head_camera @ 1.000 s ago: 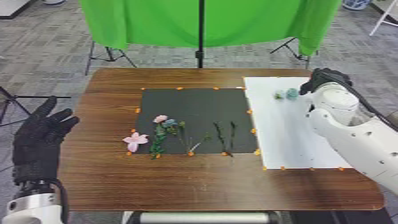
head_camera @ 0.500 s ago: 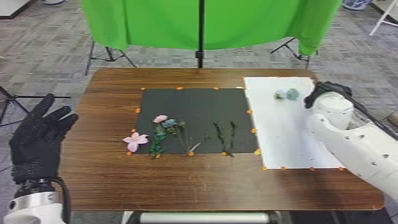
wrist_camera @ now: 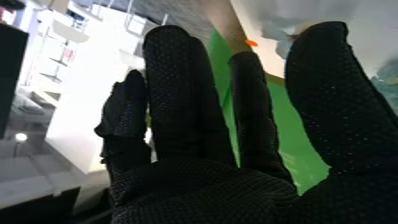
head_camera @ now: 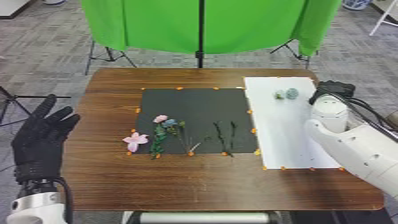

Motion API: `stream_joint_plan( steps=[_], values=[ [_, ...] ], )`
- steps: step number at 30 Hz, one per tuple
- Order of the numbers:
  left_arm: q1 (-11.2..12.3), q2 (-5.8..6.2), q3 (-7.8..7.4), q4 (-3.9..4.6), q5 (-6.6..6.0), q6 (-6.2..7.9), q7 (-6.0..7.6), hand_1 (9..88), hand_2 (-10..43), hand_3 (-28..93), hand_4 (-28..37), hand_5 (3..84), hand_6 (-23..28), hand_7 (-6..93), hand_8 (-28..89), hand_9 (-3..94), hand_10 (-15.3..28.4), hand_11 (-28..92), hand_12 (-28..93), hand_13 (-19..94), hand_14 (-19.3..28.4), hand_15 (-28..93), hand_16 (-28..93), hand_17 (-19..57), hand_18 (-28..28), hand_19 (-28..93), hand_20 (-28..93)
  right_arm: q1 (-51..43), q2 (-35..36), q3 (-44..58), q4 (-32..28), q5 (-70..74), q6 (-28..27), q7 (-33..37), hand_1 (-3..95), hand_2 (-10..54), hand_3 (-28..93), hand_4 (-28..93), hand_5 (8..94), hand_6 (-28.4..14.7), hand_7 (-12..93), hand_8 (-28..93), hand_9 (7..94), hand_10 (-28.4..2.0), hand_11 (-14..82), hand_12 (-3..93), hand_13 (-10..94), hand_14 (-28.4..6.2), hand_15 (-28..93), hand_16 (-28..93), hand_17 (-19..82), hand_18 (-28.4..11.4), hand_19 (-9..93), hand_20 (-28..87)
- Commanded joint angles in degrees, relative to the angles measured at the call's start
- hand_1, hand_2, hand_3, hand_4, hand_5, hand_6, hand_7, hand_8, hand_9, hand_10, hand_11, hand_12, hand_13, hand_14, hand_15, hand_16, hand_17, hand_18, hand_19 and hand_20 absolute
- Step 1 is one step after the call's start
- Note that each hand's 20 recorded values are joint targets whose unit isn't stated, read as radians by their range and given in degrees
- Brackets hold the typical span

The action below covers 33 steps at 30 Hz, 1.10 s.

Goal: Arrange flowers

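The pale blue-green blooms (head_camera: 291,93) lie on the white sheet (head_camera: 284,135), near your right hand (head_camera: 334,89), its fingers straight and empty. They're likely light, easily crushed; pinch low, beneath the petals. Your left hand (head_camera: 35,140), well apart, is relaxed, empty.

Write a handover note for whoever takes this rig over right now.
Left hand: open, off the table's left side.
Right hand: open, holding nothing, by the white sheet's far right corner.
Done: two pale blue-green blooms lie near the white sheet's far edge.
Left, apparently: pink lily at the dark mat's near left corner, plus pink bloom, blue bloom and dark stems on the mat.
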Motion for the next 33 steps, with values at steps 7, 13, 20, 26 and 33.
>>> stream_joint_plan(
  steps=[7,13,20,26,33],
  values=[
    [0.26,0.11,0.25,0.62,-0.18,-1.23,-0.84,24.9,8.0,74,-22.5,35.5,8.6,13.8,-8,33.9,20.1,35,15,24,24.5,64,-9,-7.3,20.8,49,35,-5.01,-1.41,5.32,0.26,-0.69,-5.04,-3.33,40.8,-9.5,76,-28,48.7,5.7,15,-14,56.0,-14.6,20.2,13.6,55,-10.4,72,7,23,-21.3,89,40],
    [0.01,-0.24,0.19,0.72,0.22,-1.59,-1.32,24.9,8.0,74,-22.6,35.5,8.7,13.7,-8,33.9,20.1,35,15,24,24.5,64,-9,-7.3,20.8,49,35,-3.77,-1.02,1.23,1.47,-3.77,2.77,-3.65,49.1,-9.5,67,-28,62.5,8.2,16,-14,65.0,-11.1,21.9,13.8,61,-6.6,70,9,26,-20.0,89,40],
    [0.28,0.66,0.73,0.69,-0.59,-1.08,0.37,24.9,8.0,74,-22.7,35.4,8.6,13.8,-8,33.9,20.1,35,15,24,24.5,64,-9,-7.3,20.8,49,35,-1.50,0.11,-4.01,2.63,-7.40,12.30,-4.06,57.4,-7.6,56,-28,84.1,7.0,12,-4,84.2,-6.5,16.3,25.1,71,-2.8,70,14,31,-18.6,92,39],
    [1.01,1.21,0.63,0.37,-1.11,-0.48,1.26,24.8,8.0,74,-22.6,35.5,8.6,13.7,-8,33.9,20.0,35,15,24,24.6,64,-9,-7.3,20.8,49,35,2.32,0.93,-10.85,3.66,-9.29,17.54,1.44,53.9,-9.3,66,-28,86.8,5.0,12,-1,88.8,-5.4,15.4,27.6,74,-2.9,69,15,33,-18.8,93,40],
    [1.14,1.73,0.91,0.16,-1.76,0.14,1.89,24.9,8.0,74,-22.5,35.5,8.6,13.8,-8,33.9,20.0,35,15,24,24.6,64,-9,-7.3,20.8,49,35,4.19,0.12,-12.42,3.40,-7.50,16.99,4.39,48.4,-9.5,76,-28,82.5,-1.3,13,0,82.6,-9.7,21.1,26.0,68,-7.6,73,16,33,-21.4,93,43]
  ],
)
